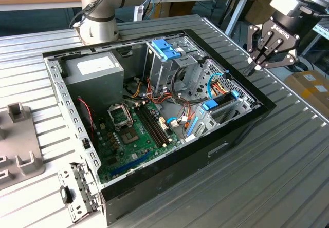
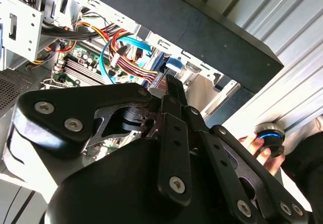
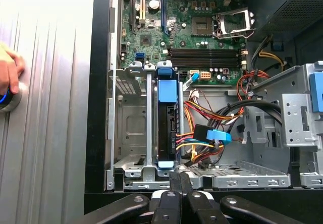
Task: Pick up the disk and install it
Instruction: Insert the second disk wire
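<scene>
Gripper [image 1: 258,59]: seen in the exterior view above the computer case's edge at the exterior view's right; fingers brought together, nothing held between them. In the first wrist view [image 3: 177,179] the closed fingertips are placed just past the end of the disk, near the case wall.
Metal bracket [image 1: 77,191]: laid on the table at the exterior view's left, beside the case's near corner.
Table [image 1: 288,156]: ribbed grey metal; the case is carried on it.
Computer case [image 1: 169,166]: black, lid off, laid flat with its inside exposed.
Power supply [image 1: 92,71]: grey box in the far left corner of the case.
Circuit board [image 1: 128,135]: green, on the case floor, memory slots visible.
Blue handle [image 1: 165,49]: set atop the upright metal cage at mid-case.
Disk [image 3: 167,123]: seated on edge in the drive bay, blue carrier ends showing; in the exterior view [image 1: 216,103] lodged at the case's right end.
Cables [image 3: 209,125]: red, yellow and blue, bundled beside the disk.
Hand [image 3: 10,75]: a person's, resting on a round knob on the table.
</scene>
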{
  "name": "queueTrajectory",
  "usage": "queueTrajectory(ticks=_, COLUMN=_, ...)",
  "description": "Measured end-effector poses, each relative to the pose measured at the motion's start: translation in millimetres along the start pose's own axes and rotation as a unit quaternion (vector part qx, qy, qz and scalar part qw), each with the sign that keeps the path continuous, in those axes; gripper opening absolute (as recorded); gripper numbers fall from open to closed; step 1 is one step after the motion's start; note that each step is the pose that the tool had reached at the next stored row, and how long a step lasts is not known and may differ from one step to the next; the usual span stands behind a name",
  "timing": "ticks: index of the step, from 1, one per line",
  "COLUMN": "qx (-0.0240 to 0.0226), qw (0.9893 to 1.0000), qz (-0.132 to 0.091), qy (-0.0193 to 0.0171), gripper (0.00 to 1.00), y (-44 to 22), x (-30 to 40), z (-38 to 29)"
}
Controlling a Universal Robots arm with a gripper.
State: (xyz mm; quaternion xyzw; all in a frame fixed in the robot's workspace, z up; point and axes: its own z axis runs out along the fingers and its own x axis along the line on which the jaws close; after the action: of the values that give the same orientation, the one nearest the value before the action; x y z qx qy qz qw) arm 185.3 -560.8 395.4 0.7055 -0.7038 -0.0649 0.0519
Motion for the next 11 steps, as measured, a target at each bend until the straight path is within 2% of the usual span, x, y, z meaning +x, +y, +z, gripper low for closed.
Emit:
queueTrajectory(ticks=4, qx=0.0000, qw=1.0000, qz=0.000, qy=0.0000, gripper=0.11, y=0.2, x=0.0, z=0.0)
queueTrajectory(ticks=6, qx=0.0000, qw=1.0000, qz=0.000, qy=0.0000, gripper=0.24, y=0.3, x=0.0, z=0.0)
queueTrajectory(ticks=8, qx=0.0000, qw=1.0000, qz=0.000, qy=0.0000, gripper=0.24, y=0.3, x=0.0, z=0.0)
queueTrajectory(ticks=11, qx=0.0000, qw=1.0000, qz=0.000, qy=0.0001, gripper=0.42, y=0.4, x=0.0, z=0.0)
